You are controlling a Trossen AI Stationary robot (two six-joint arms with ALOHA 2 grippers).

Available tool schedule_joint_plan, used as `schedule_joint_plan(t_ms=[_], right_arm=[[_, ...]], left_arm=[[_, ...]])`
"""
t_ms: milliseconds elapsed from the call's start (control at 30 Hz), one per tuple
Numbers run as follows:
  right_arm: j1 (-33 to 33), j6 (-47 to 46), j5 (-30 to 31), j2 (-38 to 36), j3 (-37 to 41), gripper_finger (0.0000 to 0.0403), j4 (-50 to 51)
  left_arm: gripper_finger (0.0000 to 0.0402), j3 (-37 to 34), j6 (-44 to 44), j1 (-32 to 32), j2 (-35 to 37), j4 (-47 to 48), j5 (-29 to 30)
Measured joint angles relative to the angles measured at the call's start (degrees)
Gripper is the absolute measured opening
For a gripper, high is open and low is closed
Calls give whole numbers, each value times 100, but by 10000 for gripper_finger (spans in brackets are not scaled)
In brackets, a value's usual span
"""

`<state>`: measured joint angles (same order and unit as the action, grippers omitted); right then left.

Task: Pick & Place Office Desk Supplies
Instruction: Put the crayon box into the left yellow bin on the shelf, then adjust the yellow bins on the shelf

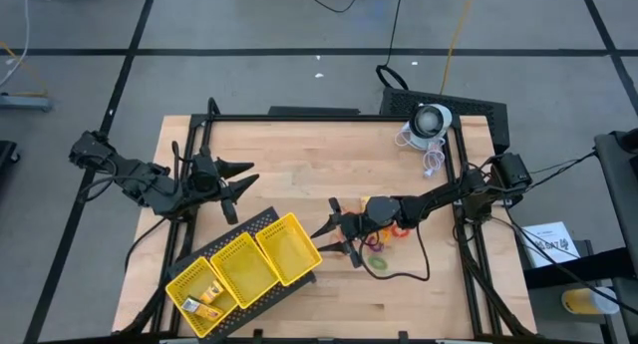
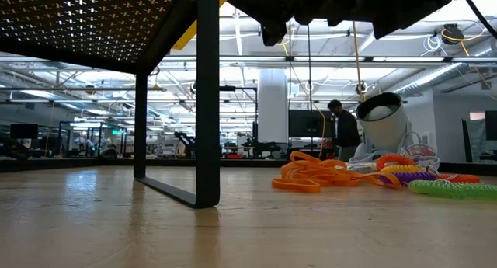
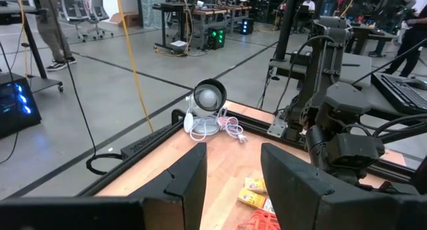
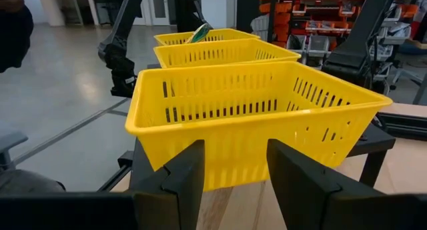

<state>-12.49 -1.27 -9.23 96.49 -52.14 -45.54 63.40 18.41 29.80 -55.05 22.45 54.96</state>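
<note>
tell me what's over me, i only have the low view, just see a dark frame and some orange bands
Observer: The yellow tray sits on that dark stand, three compartments in a row.
Operator: anything in it
Observer: Only the compartment at the table's edge holds items; the other two look bare.
Operator: where's the right hand
Observer: The right hand is open and empty, between the tray and the pile of bands, facing the tray.
Operator: and the left
Observer: The left hand is open too, parked near the table's far left side, holding nothing.
</note>
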Motion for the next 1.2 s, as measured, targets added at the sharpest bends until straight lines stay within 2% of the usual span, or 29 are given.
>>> schedule_joint_plan(t_ms=[433, 667, 833, 1000, 1100, 1200], right_arm=[[0, 23, -2, 24, 0, 150, -25], [26, 34, -2, 476, -234, 150, -288], [114, 167, 15, 345, -284, 150, 354], [246, 215, 61, -126, -284, 151, 1380], [334, 225, 414, -579, -280, 150, 2385], [420, 219, 1134, -994, -286, 151, 3534]], left_arm=[[150, 2, 9, -165, 0, -2, -78], [150, 2, 65, -241, -2, -2, -347], [150, 2, 74, -240, -2, -2, -362], [150, 2, 77, -241, -2, 1, -468], [150, 2, 78, -273, -3, 1, -688], [150, 2, 2, -399, -79, 0, -707]])
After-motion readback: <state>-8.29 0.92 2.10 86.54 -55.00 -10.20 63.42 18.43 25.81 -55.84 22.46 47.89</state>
